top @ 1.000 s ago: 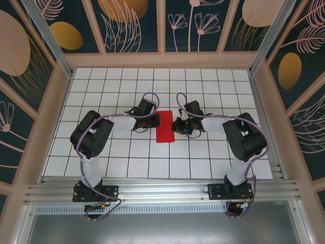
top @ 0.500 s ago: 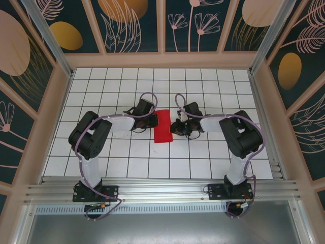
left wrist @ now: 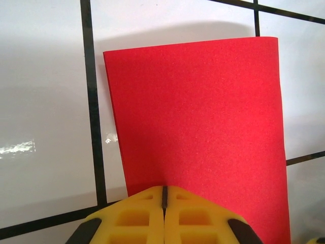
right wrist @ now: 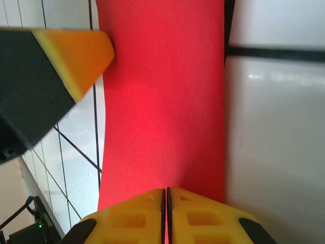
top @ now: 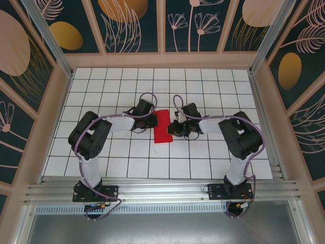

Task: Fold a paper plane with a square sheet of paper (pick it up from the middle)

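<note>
The square sheet of paper (top: 162,127) lies folded into a narrow bright red rectangle in the middle of the white grid table (top: 152,162). My left gripper (top: 154,122) is at its left edge, jaws shut, tips resting over the near edge of the red paper (left wrist: 198,112) in the left wrist view (left wrist: 164,189). My right gripper (top: 173,128) is at the right edge, and its shut jaws (right wrist: 165,190) press on the red paper (right wrist: 162,101), which runs out from under them. The left gripper's yellow finger (right wrist: 76,56) is at the paper's left side.
Wooden-framed patterned walls (top: 162,30) enclose the table on three sides. Both arm bases are bolted to the aluminium rail (top: 162,190) at the near edge. Both arms reach inward, elbows out to the sides.
The right gripper has edged left against the paper's right side. The red rectangle now looks just as wide and slightly tilted. The left gripper has stayed put.
</note>
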